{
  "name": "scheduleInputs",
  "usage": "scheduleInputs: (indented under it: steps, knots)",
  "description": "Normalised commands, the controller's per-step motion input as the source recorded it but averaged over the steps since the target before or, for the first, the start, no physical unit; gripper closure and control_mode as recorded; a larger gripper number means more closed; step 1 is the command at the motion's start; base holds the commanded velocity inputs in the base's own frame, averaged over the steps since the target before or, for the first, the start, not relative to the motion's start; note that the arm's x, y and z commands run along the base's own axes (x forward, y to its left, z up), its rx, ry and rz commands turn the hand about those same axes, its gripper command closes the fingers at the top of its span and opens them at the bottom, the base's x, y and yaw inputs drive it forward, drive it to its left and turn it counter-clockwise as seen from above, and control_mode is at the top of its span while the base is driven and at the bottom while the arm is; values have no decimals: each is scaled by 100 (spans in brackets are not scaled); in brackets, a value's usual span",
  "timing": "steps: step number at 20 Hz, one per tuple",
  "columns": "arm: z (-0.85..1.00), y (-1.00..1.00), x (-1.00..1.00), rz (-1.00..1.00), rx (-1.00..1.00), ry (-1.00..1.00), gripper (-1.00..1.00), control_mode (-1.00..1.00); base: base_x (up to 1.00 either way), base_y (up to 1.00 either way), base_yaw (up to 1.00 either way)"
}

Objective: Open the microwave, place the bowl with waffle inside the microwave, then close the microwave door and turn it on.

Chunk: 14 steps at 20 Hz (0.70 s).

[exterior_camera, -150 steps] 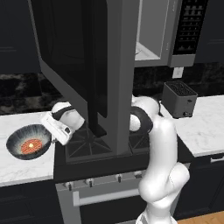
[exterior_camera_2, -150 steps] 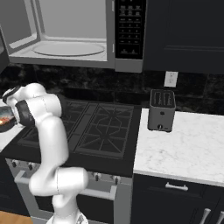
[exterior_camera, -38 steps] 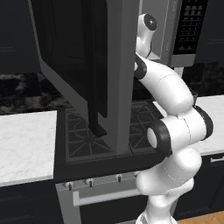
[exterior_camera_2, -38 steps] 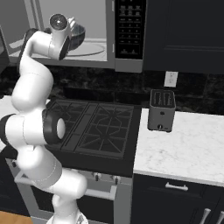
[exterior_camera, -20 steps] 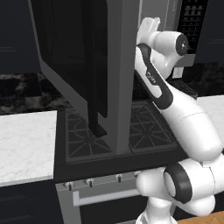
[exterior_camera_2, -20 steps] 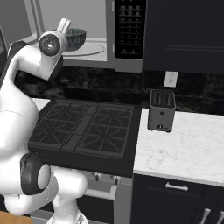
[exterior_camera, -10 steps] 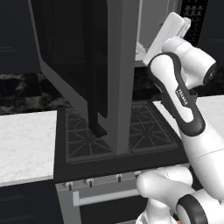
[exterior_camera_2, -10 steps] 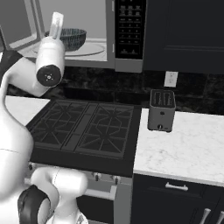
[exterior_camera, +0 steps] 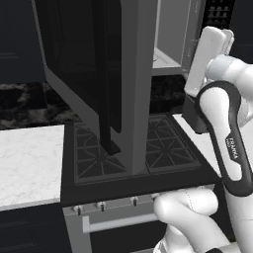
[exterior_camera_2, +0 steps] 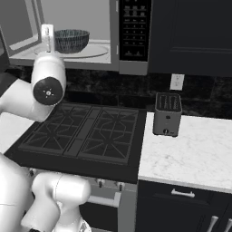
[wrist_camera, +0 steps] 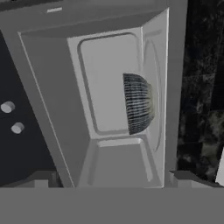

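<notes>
The small round dark grey-blue bowl with its patterned wall sits on the pale round turntable inside the wide silver-grey microwave; its contents cannot be made out. The black glass microwave door stands swung wide open. The white arm's gripper has its jaws spread apart, holding nothing, outside the cavity facing the bowl. A small dark grey toaster stands on the marble table.

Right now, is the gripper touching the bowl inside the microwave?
Apart. In the hand view the bowl sits deep in the microwave on the turntable, with bare cavity side wall between it and the gripper's finger tips at the frame's bottom.
</notes>
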Motion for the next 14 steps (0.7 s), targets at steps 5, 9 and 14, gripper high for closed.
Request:
scheduleInputs:
  steps: [5,9,14]
  knots:
    - [-1,0,-100,5,-57,35,-100,-100,0,0,0]
    - [-83,3,-100,10,-62,28,-100,-100,0,0,0]
    - [-86,13,-100,26,-52,15,-100,-100,0,0,0]
